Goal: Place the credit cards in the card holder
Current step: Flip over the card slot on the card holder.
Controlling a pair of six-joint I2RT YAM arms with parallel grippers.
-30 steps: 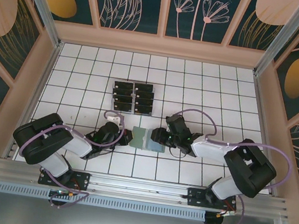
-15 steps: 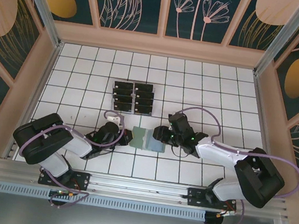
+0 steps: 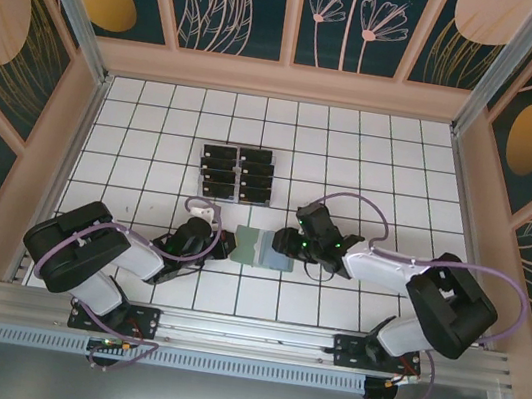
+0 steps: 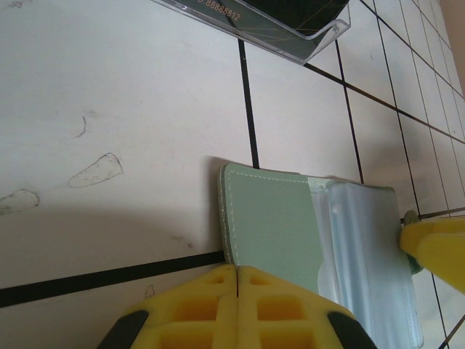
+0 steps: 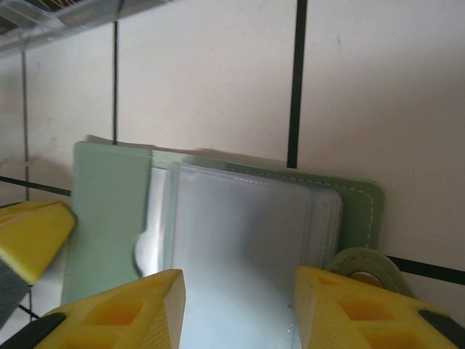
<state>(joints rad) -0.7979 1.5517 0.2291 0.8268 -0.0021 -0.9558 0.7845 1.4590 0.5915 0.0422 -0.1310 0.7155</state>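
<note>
Grey-green card holder (image 3: 260,249) lies open on the counter (image 3: 157,122).
Top: credit cards (image 3: 237,174) at its 11 o'clock, left hand (image 3: 227,245) at 9, right hand (image 3: 286,246) at 3. Left wrist: left hand (image 4: 237,280) pressed together at its edge. Right wrist: right hand (image 5: 238,283) spread over it.

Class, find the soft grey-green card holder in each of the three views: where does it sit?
Top external: soft grey-green card holder, just below centre.
Left wrist: card holder lower right, lying open.
Right wrist: card holder centre to bottom edge.
Shared landmark: clear plastic card rack, above it in each picture.
</note>
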